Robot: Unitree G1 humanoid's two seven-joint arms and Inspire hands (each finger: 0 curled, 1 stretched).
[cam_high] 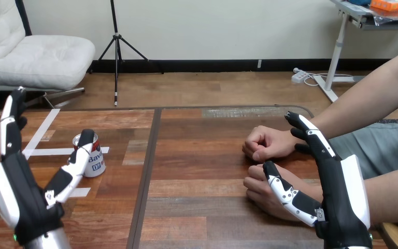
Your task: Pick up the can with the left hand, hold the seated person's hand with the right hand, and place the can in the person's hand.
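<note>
Just past my L hand (20,192), at its thumb tip, the can (97,158) stands upright w/ long axis vertical, top up. L hand open, holding nothing. R hand (339,197) open too, thumb over the person's hand (254,188).

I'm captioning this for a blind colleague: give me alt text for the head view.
The robot's open left hand is raised by an upright can on the table, thumb in front of it but not gripping. Its open right hand is beside the person's near hand and far hand, both resting closed on the table; I cannot tell whether they touch.
</note>
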